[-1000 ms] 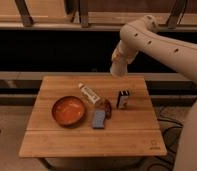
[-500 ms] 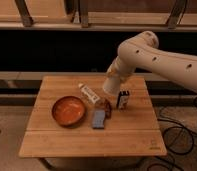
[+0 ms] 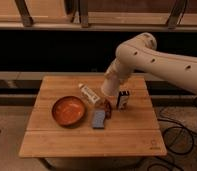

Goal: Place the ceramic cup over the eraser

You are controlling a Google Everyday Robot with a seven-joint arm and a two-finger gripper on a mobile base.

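This looks like a robotics lab or test room. A small pale wooden table stands alone on speckled flooring, and black cables trail at four o'clock. A white robot arm reaches in from three o'clock, with its gripper high over the table.

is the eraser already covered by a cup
No, the eraser stands uncovered on the wooden table, and the gripper is up high, on the side of it toward the orange bowl.
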